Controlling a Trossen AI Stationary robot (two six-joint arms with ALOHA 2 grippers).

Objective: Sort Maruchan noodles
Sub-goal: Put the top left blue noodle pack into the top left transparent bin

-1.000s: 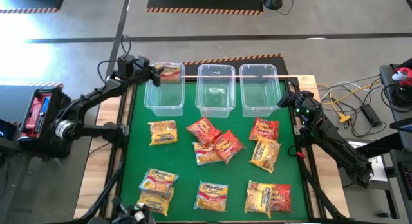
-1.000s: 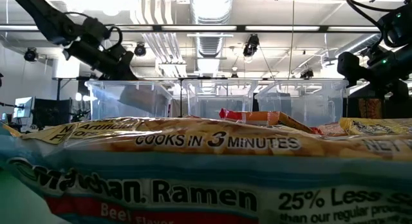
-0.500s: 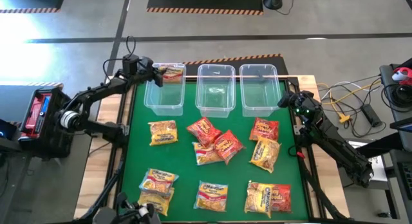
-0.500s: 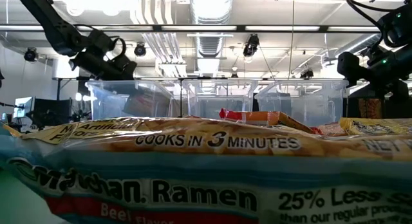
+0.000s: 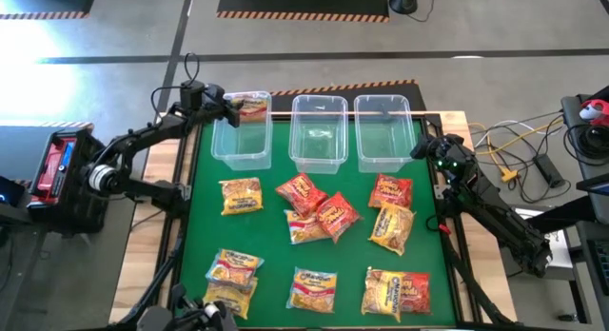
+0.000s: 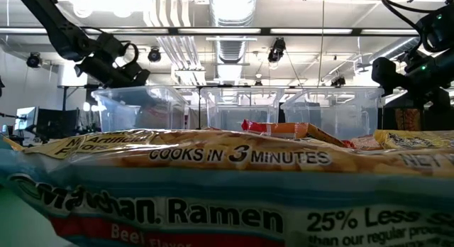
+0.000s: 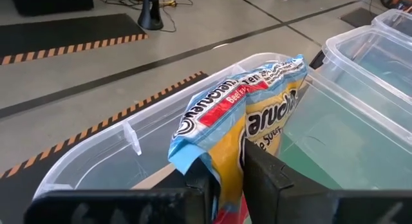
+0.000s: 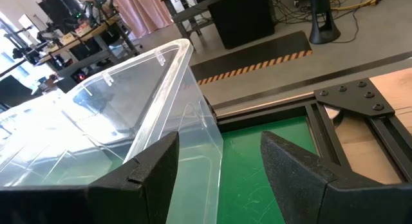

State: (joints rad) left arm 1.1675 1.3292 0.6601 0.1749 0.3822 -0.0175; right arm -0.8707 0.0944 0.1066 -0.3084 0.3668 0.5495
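Your left pincer is clamping a yellow Maruchan beef packet over the left clear bin at the desk's eleven o'clock; your right pincer is waiting, fingers apart, by the right bin.

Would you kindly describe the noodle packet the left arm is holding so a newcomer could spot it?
Find the three clear bins along the green mat's far edge. Over the leftmost bin hangs a yellow packet pinched in the left gripper's fingers, the only one off the mat.
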